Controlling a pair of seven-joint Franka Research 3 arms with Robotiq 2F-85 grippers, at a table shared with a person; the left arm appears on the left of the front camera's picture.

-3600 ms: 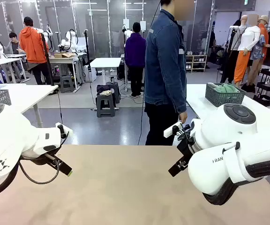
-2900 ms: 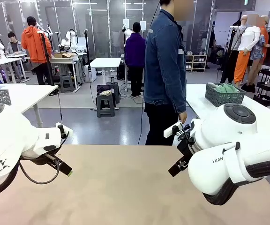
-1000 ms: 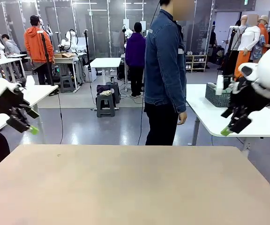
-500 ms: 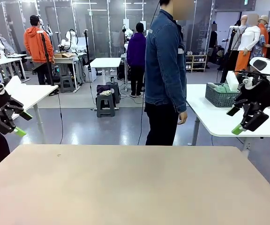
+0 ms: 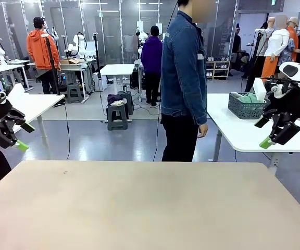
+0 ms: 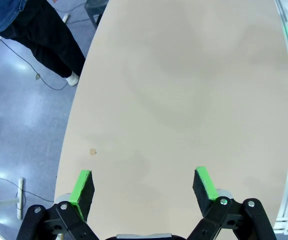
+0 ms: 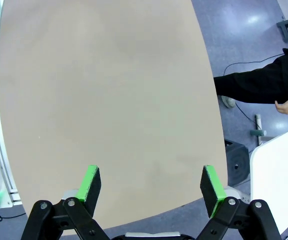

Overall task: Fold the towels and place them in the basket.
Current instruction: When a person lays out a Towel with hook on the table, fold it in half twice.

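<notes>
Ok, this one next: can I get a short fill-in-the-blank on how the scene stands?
1. The left gripper and the right gripper both have their jaws ____.
2. The grey basket sits on a ____ table off to the right.
3. The person at the far side wears a ____ denim jacket.

Missing words: open; white; blue

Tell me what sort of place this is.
Probably a robotics lab hall: rows of white tables on a polished floor, with the left gripper and right gripper held open over a tan table.
</notes>
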